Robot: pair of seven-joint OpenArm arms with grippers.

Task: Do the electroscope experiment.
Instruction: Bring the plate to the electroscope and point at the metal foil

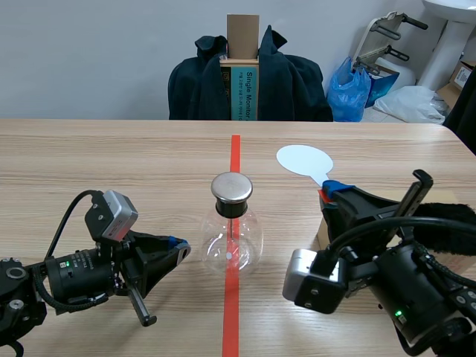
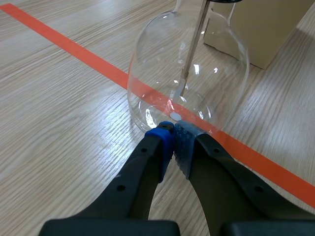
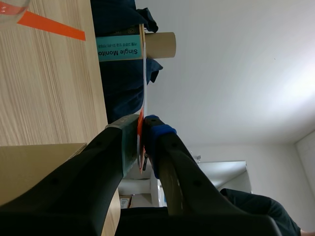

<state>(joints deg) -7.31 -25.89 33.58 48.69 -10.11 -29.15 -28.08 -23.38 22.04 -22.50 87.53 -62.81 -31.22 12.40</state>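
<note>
The electroscope, a clear glass flask (image 1: 232, 242) with a metal cap (image 1: 232, 187), stands on the red tape line mid-table. A thin rod (image 2: 192, 49) hangs inside the flask (image 2: 157, 64). My left gripper (image 1: 176, 244) lies low just left of the flask, shut on nothing, its blue pads (image 2: 165, 140) at the flask's base. My right gripper (image 1: 331, 190) is shut on the red handle of a white round paddle (image 1: 303, 159), held to the flask's right. In the right wrist view the paddle (image 3: 144, 83) shows edge-on between my right gripper's (image 3: 142, 130) pads.
A tan cardboard box (image 1: 321, 230) sits under my right arm, close to the flask's right side (image 2: 261, 24). Beyond the table's far edge stands a chair draped with a dark jacket (image 1: 286, 82), and a blue bag (image 1: 349, 89) lies farther right.
</note>
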